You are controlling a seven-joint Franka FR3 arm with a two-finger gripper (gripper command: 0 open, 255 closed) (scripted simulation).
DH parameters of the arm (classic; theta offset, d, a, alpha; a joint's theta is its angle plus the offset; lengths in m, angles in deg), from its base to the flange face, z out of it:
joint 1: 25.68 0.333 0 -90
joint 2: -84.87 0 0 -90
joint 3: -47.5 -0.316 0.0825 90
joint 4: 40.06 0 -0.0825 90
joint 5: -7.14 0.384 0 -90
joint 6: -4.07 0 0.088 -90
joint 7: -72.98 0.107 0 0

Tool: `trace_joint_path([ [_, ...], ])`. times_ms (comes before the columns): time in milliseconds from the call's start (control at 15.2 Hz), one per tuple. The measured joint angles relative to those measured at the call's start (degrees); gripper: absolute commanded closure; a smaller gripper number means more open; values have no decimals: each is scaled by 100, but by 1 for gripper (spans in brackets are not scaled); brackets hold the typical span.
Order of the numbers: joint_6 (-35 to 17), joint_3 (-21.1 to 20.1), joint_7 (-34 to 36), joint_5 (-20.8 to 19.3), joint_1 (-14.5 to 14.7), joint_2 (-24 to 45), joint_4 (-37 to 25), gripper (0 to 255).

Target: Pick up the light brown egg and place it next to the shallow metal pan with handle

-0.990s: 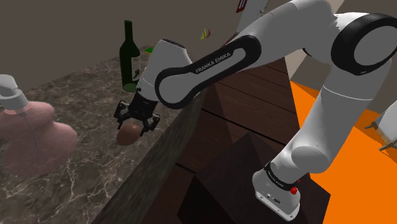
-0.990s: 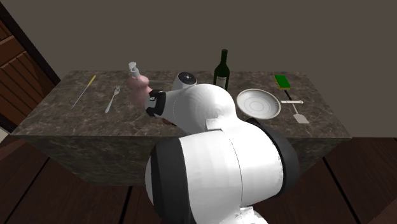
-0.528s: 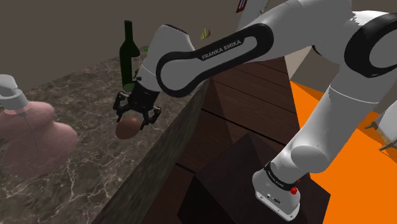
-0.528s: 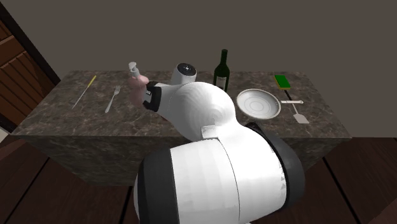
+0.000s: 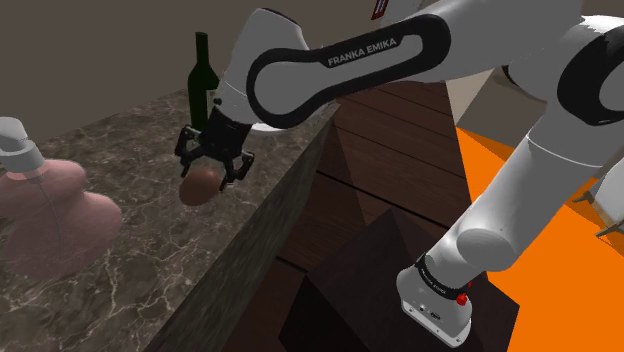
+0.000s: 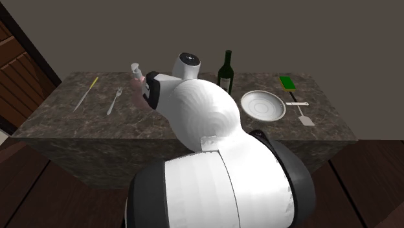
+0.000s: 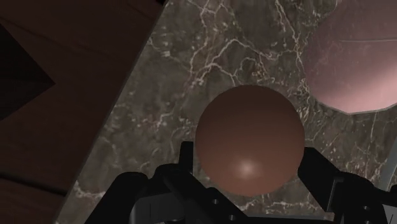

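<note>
The black gripper (image 5: 210,176) pinches the brown egg (image 5: 199,187) between its two fingers, over the dark marble counter (image 5: 130,270). In the shoulder view the egg hangs nearer the camera than the green wine bottle (image 5: 203,85). In the second exterior view, the pale shallow pan (image 6: 263,105) lies right of that bottle and a pink spray bottle (image 6: 137,87) stands to its left.

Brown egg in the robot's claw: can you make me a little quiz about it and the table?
1. True or false: the black two-finger gripper is shut on the smooth brown egg.
2. Which of these stands closest to the shallow round white pan? A) dark green wine bottle B) fork C) yellow stick
3. What colour is the rounded spray bottle near the egg?
Key: 1 true; 2 A; 3 pink.
</note>
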Motion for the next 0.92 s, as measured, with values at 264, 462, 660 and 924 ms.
trace_joint_path([
  [264, 283, 0, 49, 30, -19, -143, -165, 255],
  [462, 428, 23, -11, 92, -63, -240, -207, 255],
  [660, 602, 181, -470, 337, -275, -431, -95, 255],
  [924, 861, 470, -1159, 622, -575, -650, 46, 255],
])
